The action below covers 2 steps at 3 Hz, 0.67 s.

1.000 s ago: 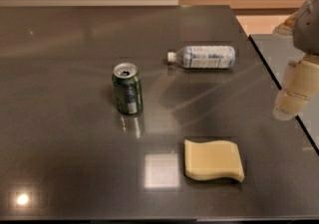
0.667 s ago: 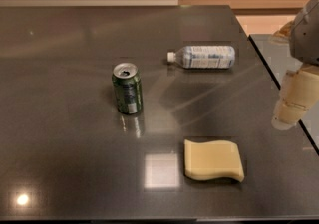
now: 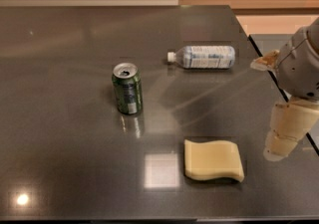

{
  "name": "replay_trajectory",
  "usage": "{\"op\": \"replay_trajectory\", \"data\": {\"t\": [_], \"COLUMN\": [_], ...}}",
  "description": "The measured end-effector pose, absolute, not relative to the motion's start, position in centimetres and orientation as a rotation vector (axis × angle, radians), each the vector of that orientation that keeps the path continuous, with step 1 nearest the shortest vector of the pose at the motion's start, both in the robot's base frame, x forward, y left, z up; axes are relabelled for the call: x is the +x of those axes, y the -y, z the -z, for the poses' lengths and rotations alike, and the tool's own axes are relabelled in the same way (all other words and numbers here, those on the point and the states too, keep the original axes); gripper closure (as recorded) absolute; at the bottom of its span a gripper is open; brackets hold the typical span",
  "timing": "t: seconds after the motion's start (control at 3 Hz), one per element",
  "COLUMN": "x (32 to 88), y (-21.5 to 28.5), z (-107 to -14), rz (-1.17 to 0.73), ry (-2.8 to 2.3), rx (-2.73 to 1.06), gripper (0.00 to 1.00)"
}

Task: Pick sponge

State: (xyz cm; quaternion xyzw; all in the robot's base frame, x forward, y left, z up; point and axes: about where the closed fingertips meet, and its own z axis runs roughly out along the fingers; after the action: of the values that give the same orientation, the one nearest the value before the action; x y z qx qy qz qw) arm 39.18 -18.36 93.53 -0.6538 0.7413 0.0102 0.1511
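On the dark table [image 3: 60, 118], a green can [image 3: 127, 89] stands upright at the left. Further right, a plastic bottle [image 3: 204, 56] lies on its side. Nearer the front edge, the sponge [image 3: 213, 160] lies flat. My gripper [image 3: 278, 151] hangs just right of it, apart and holding nothing; whether it is wide or narrow I cannot tell.
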Motion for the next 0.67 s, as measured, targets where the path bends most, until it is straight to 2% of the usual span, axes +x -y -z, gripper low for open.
{"op": "replay_trajectory", "data": {"t": [0.67], "x": [36.5], "y": [14.7], "z": [-89.3], "rz": [-0.170], "ry": [-2.044], "rx": [-1.910], "gripper": [0.00]}}
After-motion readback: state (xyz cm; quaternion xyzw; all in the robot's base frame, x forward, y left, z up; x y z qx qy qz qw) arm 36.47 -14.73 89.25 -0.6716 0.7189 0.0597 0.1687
